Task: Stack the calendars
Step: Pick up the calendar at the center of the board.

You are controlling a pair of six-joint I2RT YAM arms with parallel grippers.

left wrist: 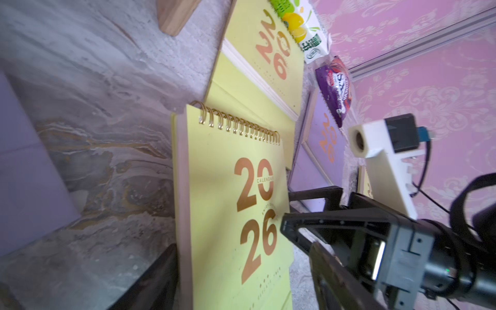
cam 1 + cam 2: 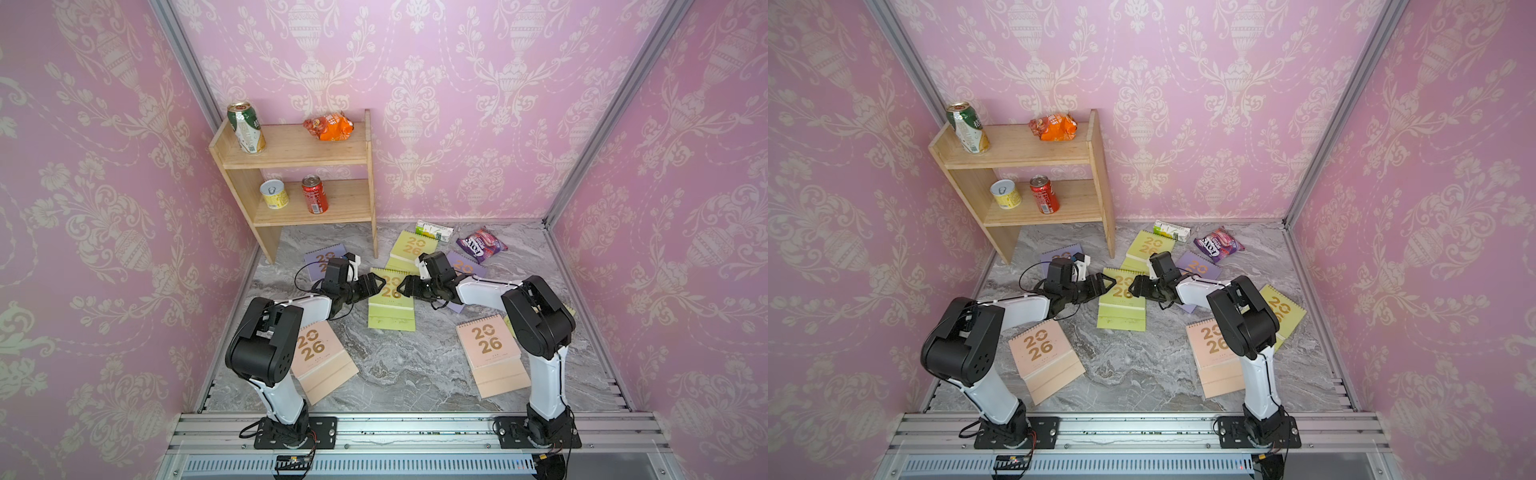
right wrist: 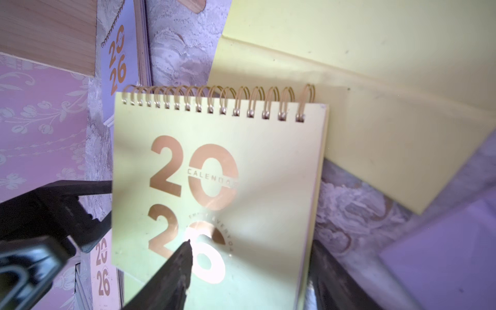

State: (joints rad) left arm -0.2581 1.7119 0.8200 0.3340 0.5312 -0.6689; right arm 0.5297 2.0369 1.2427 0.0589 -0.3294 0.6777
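**Both claws parted at the edges of the middle yellow-green calendar**

Seven flat desk calendars lie spread over the grey marbled table (image 2: 395,374). Each has a pastel cover, a gold wire spiral along its top edge, large metallic gold "2026" numerals, and a plain flap of the same colour past the cover's lower edge.

The middle yellow-green calendar (image 2: 390,305) lies between the two claws. In the right wrist view its spiral overlaps the flap of the rear yellow-green calendar (image 2: 410,245), which lies just beside the green-white carton (image 2: 434,230). A third yellow-green calendar (image 2: 1283,311) lies at the right side, partly behind the right arm.

The left lilac calendar (image 2: 322,259) lies by the foot of the wooden shelf (image 2: 316,145). The right lilac calendar (image 2: 467,266) lies partly under the right arm, near the purple snack packet (image 2: 482,245). The left peach calendar (image 2: 322,357) and the right peach calendar (image 2: 490,349) lie nearest the arm bases.

The left claw (image 2: 380,281) is at the middle calendar's left edge and the right claw (image 2: 402,286) at its right edge, tips facing each other. Both are released, jaws parted. One finger (image 3: 174,273) of the right claw lies over the "26". Whether either claw touches the cover cannot be told.
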